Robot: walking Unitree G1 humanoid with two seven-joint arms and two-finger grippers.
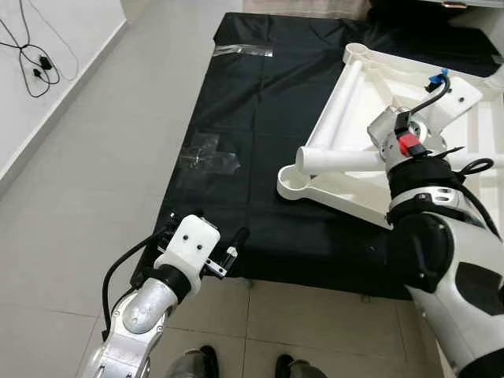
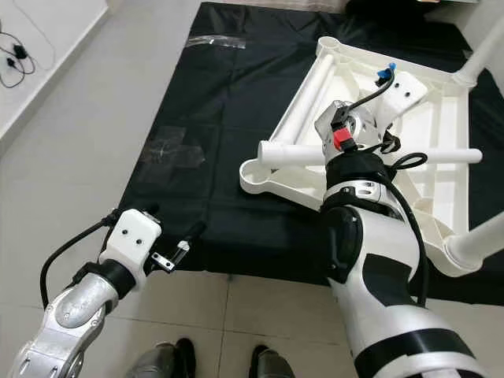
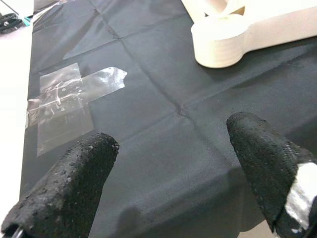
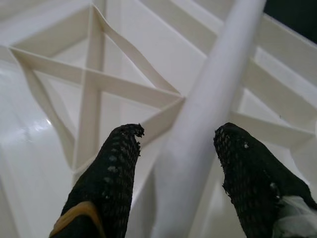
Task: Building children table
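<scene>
Right wrist view: right claw (image 4: 173, 178) open astride loose table leg (image 4: 208, 114) lying on upturned table frame (image 1: 354, 102) on the black mat (image 1: 236, 118); left claw (image 3: 173, 188) open, empty; two legs apparently already fitted.

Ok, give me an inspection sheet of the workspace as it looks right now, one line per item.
Surface: black cloth spread on a table, with clear tape patches.
Job's things: white table top lying underside up, ribs showing; loose white leg lying across it; another leg at its near corner.
Clutter: nothing seen.
Grippers: right tool open, fingers either side of the loose leg, not closed on it; left tool open, over the cloth's near edge, holding nothing.
Cables: black cable on the wall; each arm carries its own black cable.
Surroundings: white wall to the left; a person's shoes at the near edge.
</scene>
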